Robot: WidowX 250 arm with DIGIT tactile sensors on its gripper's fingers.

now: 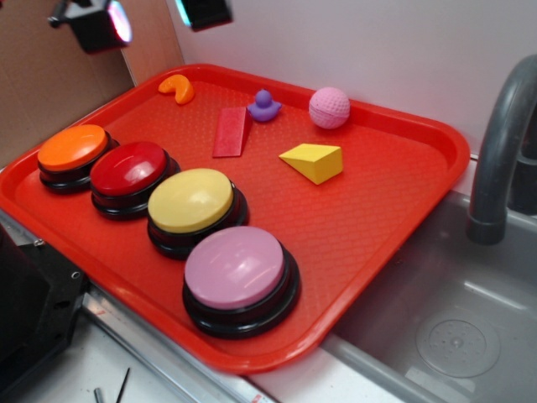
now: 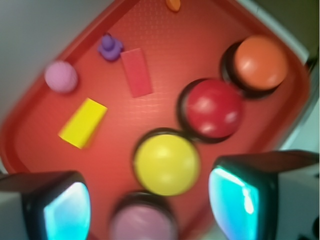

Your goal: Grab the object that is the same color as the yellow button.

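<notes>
The wrist view is blurred all over. Near the yellow button [image 2: 166, 164], the pink button [image 2: 143, 221] is cut by the bottom edge — the orange crescent [image 2: 173, 4] by the top.

Open gripper [image 2: 150, 207] above yellow button [image 2: 166, 163] — yellow wedge [image 2: 83, 122] well left

From my wrist camera I see my gripper [image 2: 150, 205] as two chunky fingers [image 2: 47, 205] with black, rounded-square housings. Each carries a glossy pad that glows pale turquoise, brighter toward the inner edge. Pale grey-white casing sits on the outer side of both. In the exterior view, the fingertips [image 1: 101, 23] look black, one pad face pinkish, the other teal.
</notes>
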